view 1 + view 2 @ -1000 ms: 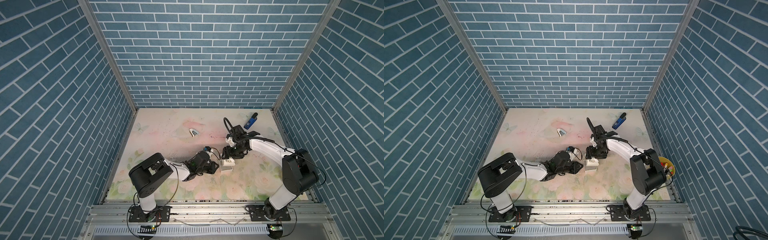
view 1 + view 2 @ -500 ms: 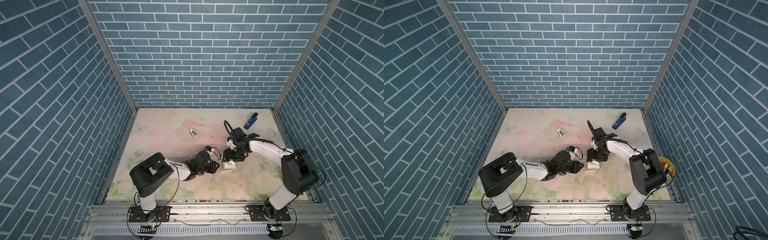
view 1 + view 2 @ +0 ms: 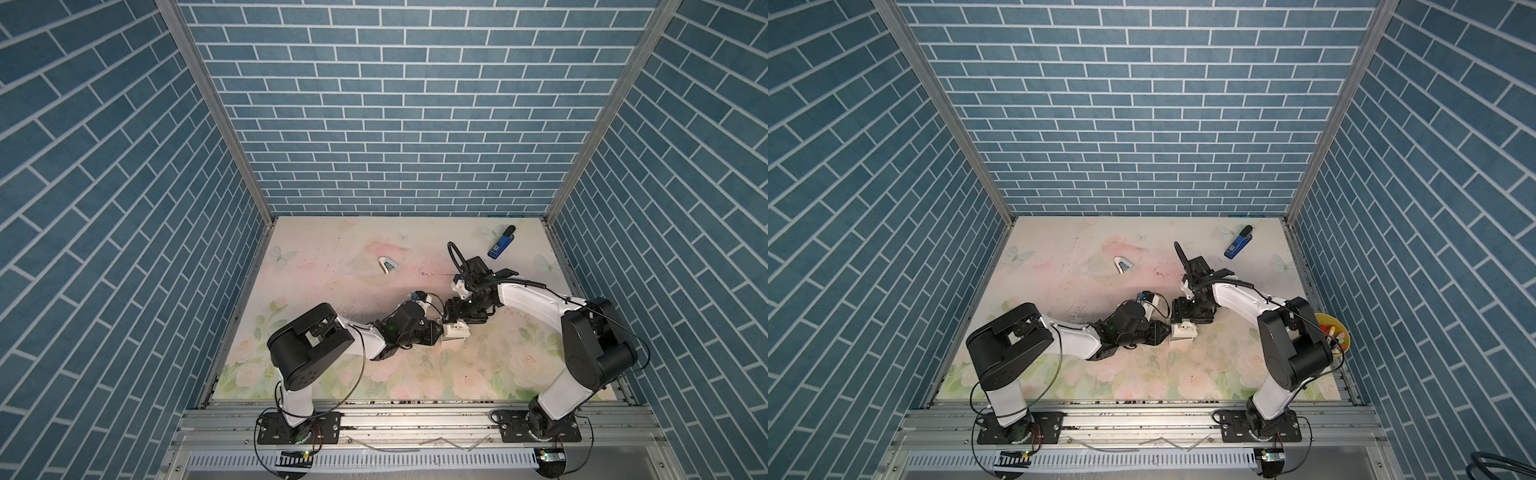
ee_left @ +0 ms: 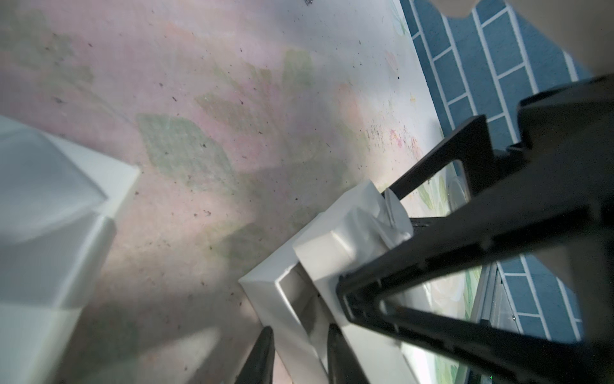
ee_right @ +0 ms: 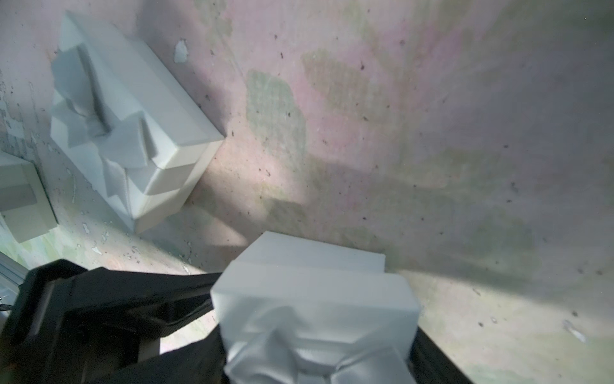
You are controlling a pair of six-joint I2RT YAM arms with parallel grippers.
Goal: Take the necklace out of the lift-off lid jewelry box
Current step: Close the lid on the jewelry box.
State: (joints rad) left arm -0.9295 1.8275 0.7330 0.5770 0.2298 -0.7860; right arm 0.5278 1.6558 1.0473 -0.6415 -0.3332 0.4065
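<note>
The white jewelry box (image 3: 455,331) (image 3: 1183,331) sits mid-table between both arms. My left gripper (image 4: 299,355) (image 3: 439,331) is part open around a side wall of the base (image 4: 265,299), with one finger outside it and one inside. The lid (image 5: 315,299) (image 4: 349,232), topped with a white bow, rides slightly raised and offset over the base. My right gripper (image 5: 315,332) (image 3: 451,322) is opening across the lid. The exposed corner of the base looks bare white. The necklace is hidden.
A second white box with a bow (image 5: 126,126) lies close by, hidden under my left arm in both top views. A blue stapler-like object (image 3: 501,248) and a small white-and-teal piece (image 3: 388,266) lie farther back. A yellow bowl (image 3: 1335,332) sits off the right edge.
My right gripper has shifted a little toward the front edge, over the box. My left arm has shifted a little to the right, and the base has stayed still.
</note>
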